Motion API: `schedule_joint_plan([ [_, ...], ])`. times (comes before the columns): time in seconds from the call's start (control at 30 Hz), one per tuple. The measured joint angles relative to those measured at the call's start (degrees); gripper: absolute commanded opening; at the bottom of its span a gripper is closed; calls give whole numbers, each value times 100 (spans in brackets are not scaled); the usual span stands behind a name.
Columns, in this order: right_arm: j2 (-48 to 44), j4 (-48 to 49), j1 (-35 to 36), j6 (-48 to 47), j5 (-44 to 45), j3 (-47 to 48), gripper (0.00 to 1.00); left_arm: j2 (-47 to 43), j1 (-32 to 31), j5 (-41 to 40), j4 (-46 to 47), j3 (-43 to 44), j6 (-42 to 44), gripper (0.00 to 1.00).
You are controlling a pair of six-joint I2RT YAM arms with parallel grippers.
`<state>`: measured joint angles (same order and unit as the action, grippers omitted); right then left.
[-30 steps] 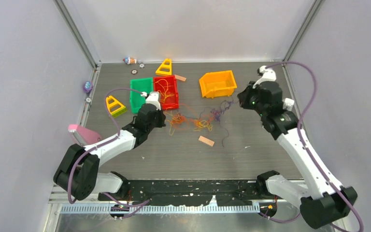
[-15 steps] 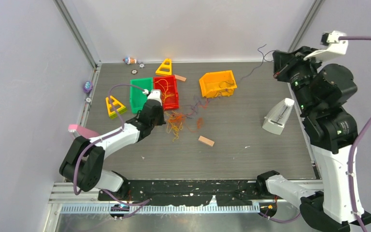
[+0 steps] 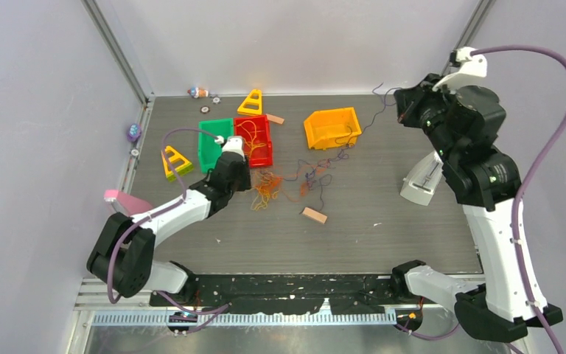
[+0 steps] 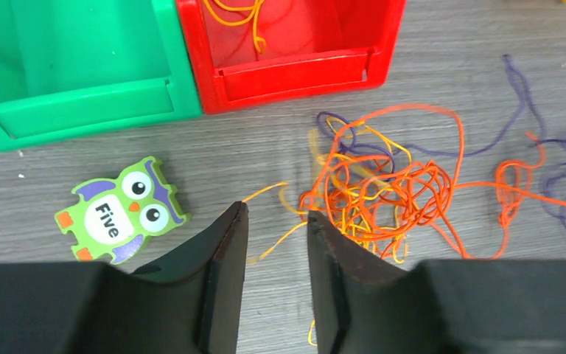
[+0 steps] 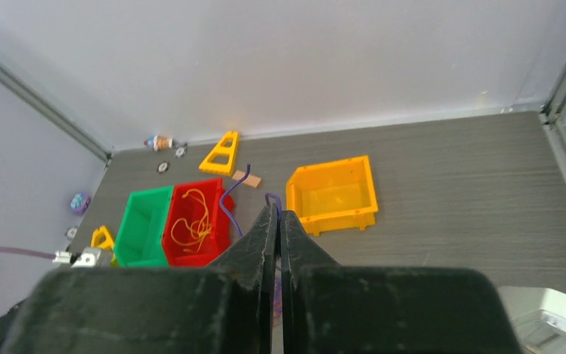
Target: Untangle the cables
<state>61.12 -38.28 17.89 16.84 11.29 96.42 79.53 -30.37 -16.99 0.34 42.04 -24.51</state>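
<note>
Loosely, yellow cable loops [image 4: 255, 33] lie inside the red bin [image 4: 295, 74].

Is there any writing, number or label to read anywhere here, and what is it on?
"Five": on the green owl puzzle piece, lying on the table near the green bin.
The small toys by the back wall: too small to read.
No other text shows.
</note>
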Motion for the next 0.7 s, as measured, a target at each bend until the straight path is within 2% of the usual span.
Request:
schedule_joint_plan([
  [0.07,101,-7,0,24,-267,-109,5,-133,0,74,68,-55,96,69],
  [0.17,280,0,0,70,-708,-136,5,-472,0,245,293,-289,168,83],
  [0.3,553,-2,0,144,-1290,-24,6,-782,-9,793,533,-417,378,89],
  [0.43,780,39,0,223,-1628,203,5,-721,-208,1633,651,-136,739,92],
  [0.7,929,70,0,435,-1967,662,5,450,-732,3108,1049,1169,1360,92],
])
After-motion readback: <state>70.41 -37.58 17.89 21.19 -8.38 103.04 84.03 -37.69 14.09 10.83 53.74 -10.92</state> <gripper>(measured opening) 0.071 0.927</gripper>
